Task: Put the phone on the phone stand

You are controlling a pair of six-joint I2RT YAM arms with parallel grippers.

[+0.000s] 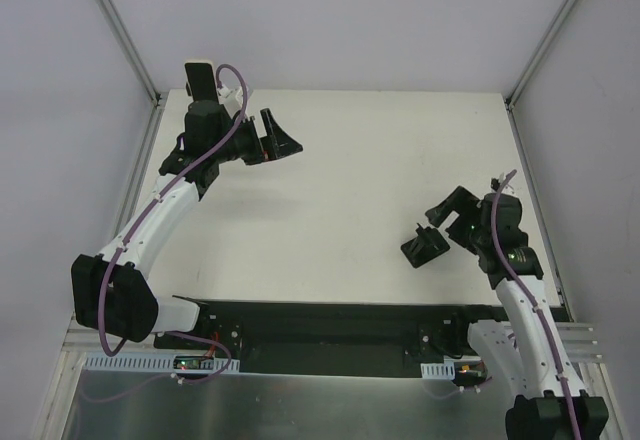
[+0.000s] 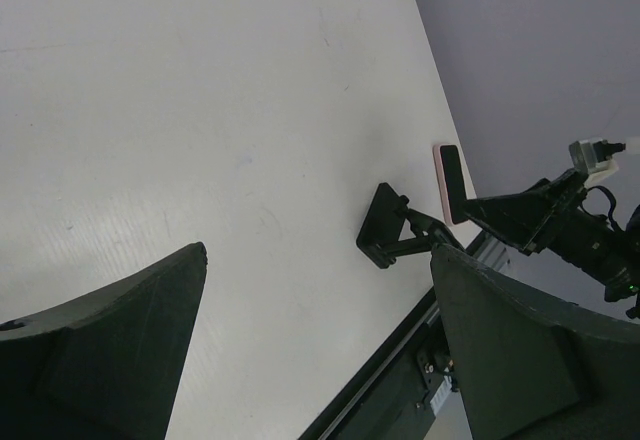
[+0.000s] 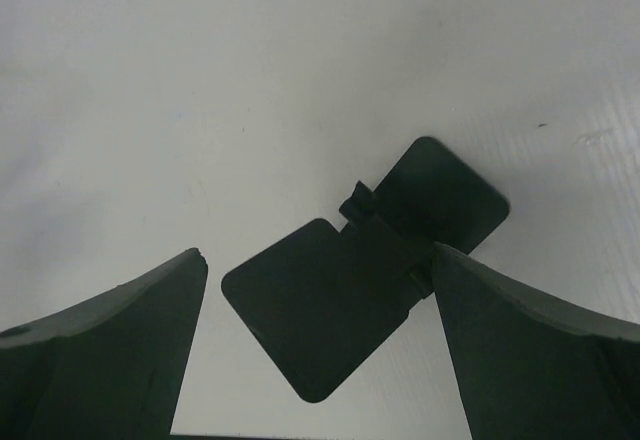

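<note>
Phone (image 2: 447, 182): you see it only in the left wrist view, a dark slab with a pink edge. It lies flat close to the table's edge, beyond the stand and not on it.
Phone stand (image 1: 425, 246): black, two rounded plates joined by a hinge, resting on the right near part of the table (image 1: 380, 160).
Right gripper (image 1: 447, 222): your fingers here are spread wide and pinch nothing. In the right wrist view the stand lies between them (whether either finger touches it cannot be told).
Left gripper (image 1: 275, 142): also spread wide and holding nothing. It is over the far left part of the table, well apart from stand and phone, and its camera looks across at both.
Phone and right gripper: in the left wrist view the phone shows just beside one fingertip, but you cannot judge contact.
</note>
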